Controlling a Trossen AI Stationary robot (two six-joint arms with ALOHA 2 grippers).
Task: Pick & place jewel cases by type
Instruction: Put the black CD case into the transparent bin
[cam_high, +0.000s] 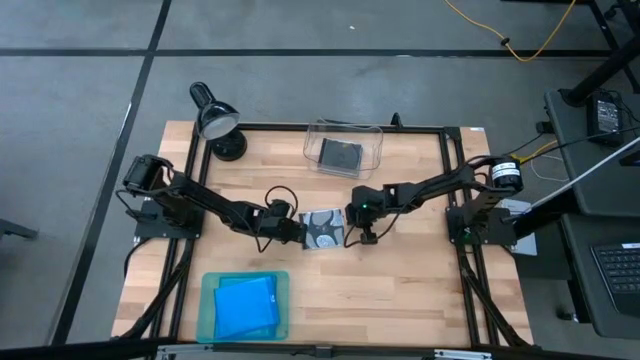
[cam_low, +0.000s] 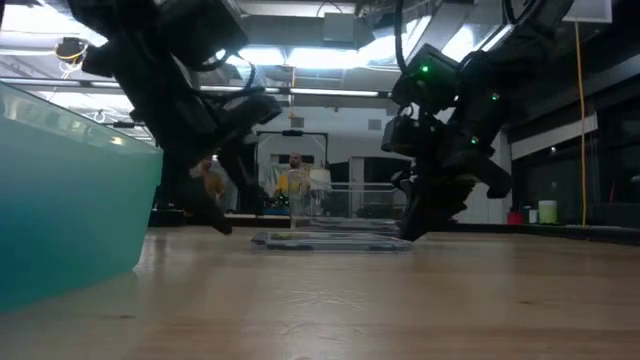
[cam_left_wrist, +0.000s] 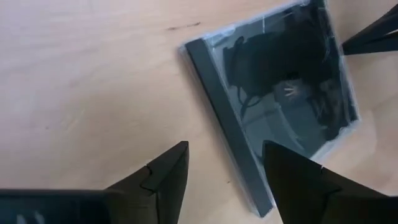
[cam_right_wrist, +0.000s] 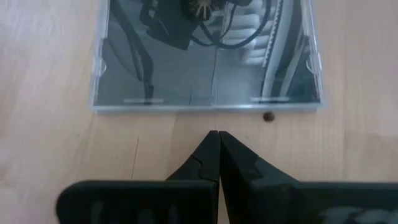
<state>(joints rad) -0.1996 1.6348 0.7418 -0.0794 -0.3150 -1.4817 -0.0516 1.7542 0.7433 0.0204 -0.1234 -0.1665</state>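
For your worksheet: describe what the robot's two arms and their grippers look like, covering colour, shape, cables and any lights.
Both arms are black, jointed and slim, with loose black cables looping beside them. The left gripper ends in two dark, wedge-shaped fingers tapering to points. The right gripper has the same dark pointed fingers on a black crossbar. A small green light glows on the right arm's wrist.

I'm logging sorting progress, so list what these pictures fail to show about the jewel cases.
- Teal tray, high view: the blue cases overlap, so their count is unclear.
- Clear bin, high view: dark case inside; any beneath are hidden.
- Low view: the tray wall hides its contents.
- Left wrist view: the centre case is cut off by the edge.
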